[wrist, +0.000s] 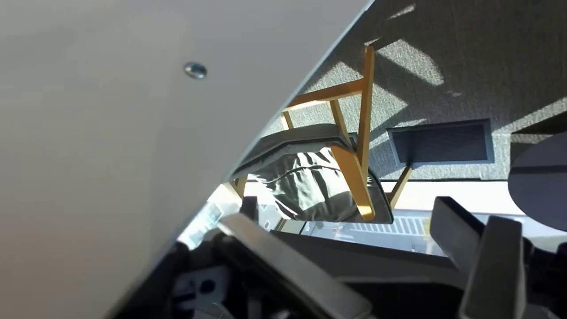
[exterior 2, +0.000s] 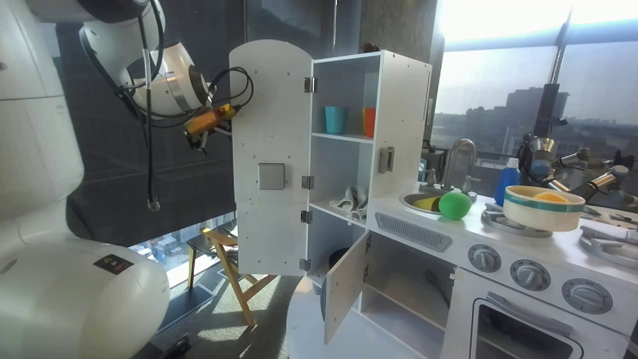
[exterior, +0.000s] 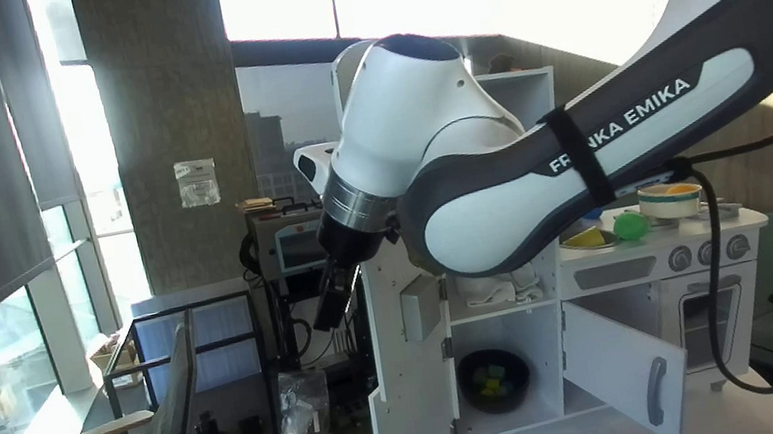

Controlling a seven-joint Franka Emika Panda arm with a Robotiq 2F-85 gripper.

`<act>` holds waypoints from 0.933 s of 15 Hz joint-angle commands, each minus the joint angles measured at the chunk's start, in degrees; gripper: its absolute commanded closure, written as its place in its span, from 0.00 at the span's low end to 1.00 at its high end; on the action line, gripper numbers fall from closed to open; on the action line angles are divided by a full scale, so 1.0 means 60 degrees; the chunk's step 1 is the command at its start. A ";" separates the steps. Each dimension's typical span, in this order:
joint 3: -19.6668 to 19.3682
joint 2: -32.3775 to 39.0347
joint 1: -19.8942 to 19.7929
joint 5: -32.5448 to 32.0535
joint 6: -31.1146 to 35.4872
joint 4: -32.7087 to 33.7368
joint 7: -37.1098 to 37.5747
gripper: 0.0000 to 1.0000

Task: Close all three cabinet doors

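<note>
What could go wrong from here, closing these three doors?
1. The tall door looks close to the gripper in the wrist view; the gripper might catch its edge rather than push it shut.
2. The crumpled whitish item near the shelf edge could get pinched as that door shuts.
3. The open door under the sink juts forward; the arm might bump it.

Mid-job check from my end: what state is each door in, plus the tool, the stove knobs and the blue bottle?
Tall cabinet door: open, swung wide
Short door beneath it: open, swung wide
Under-sink door: open, swung outward
Oven door: shut
Tool: open, nothing gripped
Stove knobs: setting can't be told
Blue bottle: upright
</note>
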 commanded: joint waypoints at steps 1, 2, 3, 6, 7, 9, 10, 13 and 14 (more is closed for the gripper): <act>-0.0178 -0.0257 -0.0219 -0.0828 0.0428 -0.0082 0.0265 0.00; -0.0193 -0.0341 -0.0262 -0.0883 0.0379 -0.0106 0.0548 0.00; -0.0190 -0.0437 -0.0266 -0.0797 0.0218 -0.0153 0.0818 0.00; -0.0085 -0.0830 -0.0266 -0.0676 -0.0153 -0.0371 0.1718 0.00; -0.0013 -0.1001 -0.0286 -0.0693 -0.0393 -0.0456 0.2163 0.00; 0.0178 -0.1351 -0.0414 -0.0987 -0.0814 -0.0609 0.3224 0.00; 0.0287 -0.1575 -0.0473 -0.1093 -0.1176 -0.0695 0.3763 0.00; 0.0508 -0.2177 -0.0659 -0.1271 -0.1983 -0.0862 0.5055 0.00; 0.0530 -0.2324 -0.0656 -0.1034 -0.2342 -0.0869 0.5271 0.00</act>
